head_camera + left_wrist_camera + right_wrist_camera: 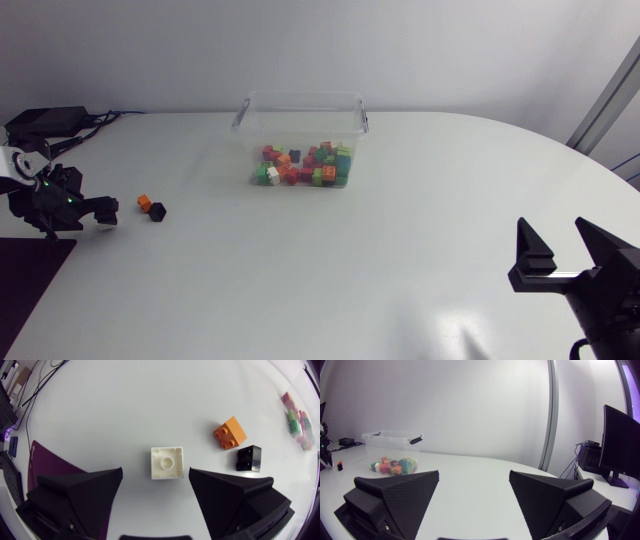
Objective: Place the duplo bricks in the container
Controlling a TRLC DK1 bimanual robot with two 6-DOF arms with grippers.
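Our white table (pixel 400 260) carries a clear container (pixel 300 103) of coloured bricks (pixel 300 166) near the middle of its far edge. By the left edge lie an orange brick (pixel 144 202), a black brick (pixel 157 212) just beside it, and a white brick (pixel 167 462), hollow side up.

White table (pixel 330 280). Clear open-topped container (pixel 300 98) at far middle, handle on each end. Heap of duplo bricks (pixel 305 166) inside: red, orange, green, white. Out on table, well left of container, you have orange brick (pixel 144 202) and black brick (pixel 157 212), just beside each other. Your left gripper (pixel 103 211) low at left edge, near those two. Your right gripper (pixel 562 250) at lower right corner, fingers spread wide, well apart from bricks and container.
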